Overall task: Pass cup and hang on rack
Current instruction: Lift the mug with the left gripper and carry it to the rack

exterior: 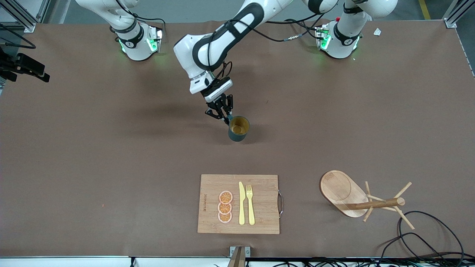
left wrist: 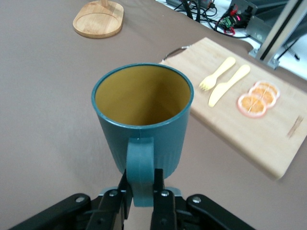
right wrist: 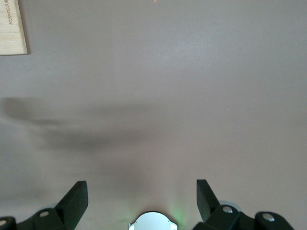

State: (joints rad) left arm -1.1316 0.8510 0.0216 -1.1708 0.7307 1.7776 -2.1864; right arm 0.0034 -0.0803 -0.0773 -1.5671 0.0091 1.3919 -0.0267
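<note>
Overhead, aluminium framing (exterior: 454, 16) borders brown table (exterior: 111, 148).

Brown table (exterior: 92, 148) — grey floor (exterior: 207, 9)

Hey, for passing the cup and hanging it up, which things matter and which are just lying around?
Part of the job:
- cup, its handle pinched by the left gripper
- rack, standing upright
- right gripper, open, waiting

Lying about:
- cutting board
- knife
- fork
- orange slices
</note>
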